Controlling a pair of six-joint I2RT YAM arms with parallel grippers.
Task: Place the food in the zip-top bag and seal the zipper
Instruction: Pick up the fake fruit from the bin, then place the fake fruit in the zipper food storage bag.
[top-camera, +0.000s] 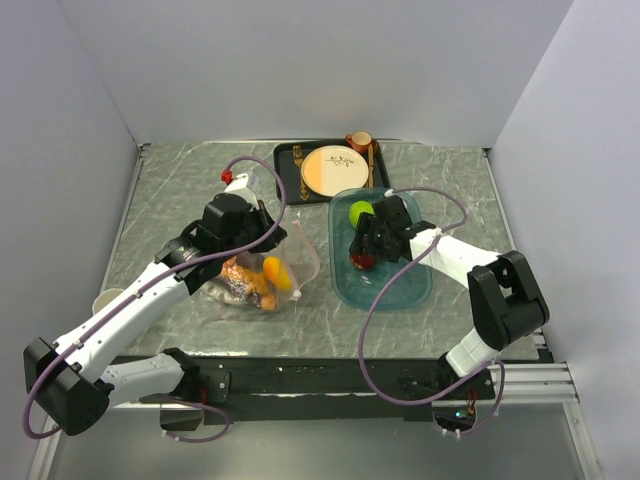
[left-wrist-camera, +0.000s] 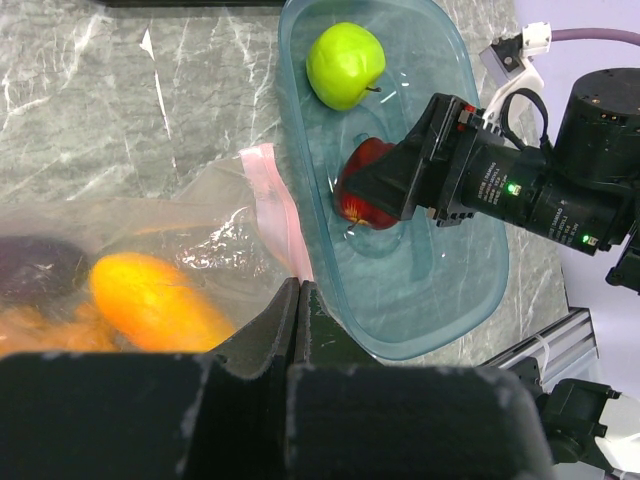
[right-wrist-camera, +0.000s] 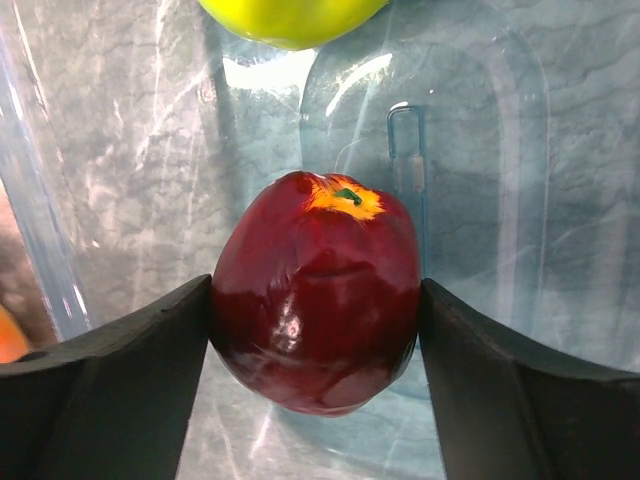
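Note:
The zip-top bag (top-camera: 292, 252) lies left of centre, holding an orange piece (left-wrist-camera: 150, 300), a purple eggplant (left-wrist-camera: 35, 270) and other food. Its pink zipper (left-wrist-camera: 275, 205) runs straight into my left gripper (left-wrist-camera: 298, 285), which is shut on the bag's mouth edge. Inside the teal tray (top-camera: 412, 295), a red apple (right-wrist-camera: 318, 300) rests between the fingers of my right gripper (right-wrist-camera: 315, 330), and both pads touch its sides. A green apple (left-wrist-camera: 345, 65) lies farther back in the same tray.
A black tray (top-camera: 288, 160) at the back carries a cream-and-orange plate (top-camera: 333, 170), with a brown cup (top-camera: 358, 141) beside it. A white cup (top-camera: 108, 298) stands at the table's left edge. The teal tray sits right beside the bag's mouth.

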